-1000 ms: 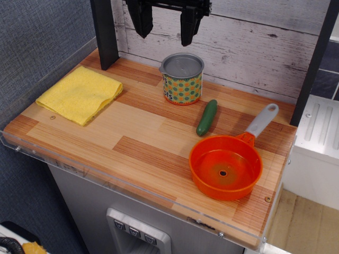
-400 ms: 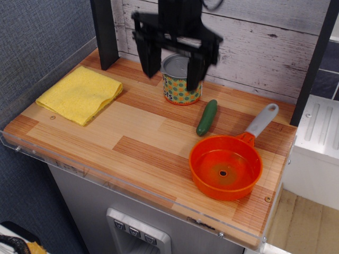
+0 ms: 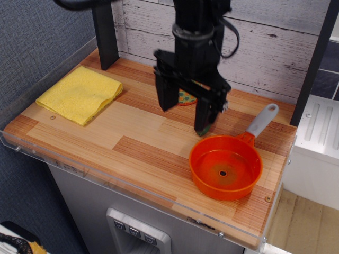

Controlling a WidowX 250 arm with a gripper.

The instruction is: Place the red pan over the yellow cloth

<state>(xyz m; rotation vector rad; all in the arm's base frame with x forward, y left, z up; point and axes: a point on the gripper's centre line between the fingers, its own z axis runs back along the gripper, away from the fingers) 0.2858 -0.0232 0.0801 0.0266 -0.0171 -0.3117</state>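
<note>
gripper (image 3: 184,112) lower, nearer red pan (image 3: 225,166), seemingly above counter

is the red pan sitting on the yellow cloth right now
No, the red pan rests on bare wood at the table's right front, while the yellow cloth lies apart at the left with nothing on it.

Wooden counter (image 3: 132,137), yellow cloth (image 3: 79,94) left, red pan (image 3: 225,166) right, possibly a tin (image 3: 185,97) behind
</note>
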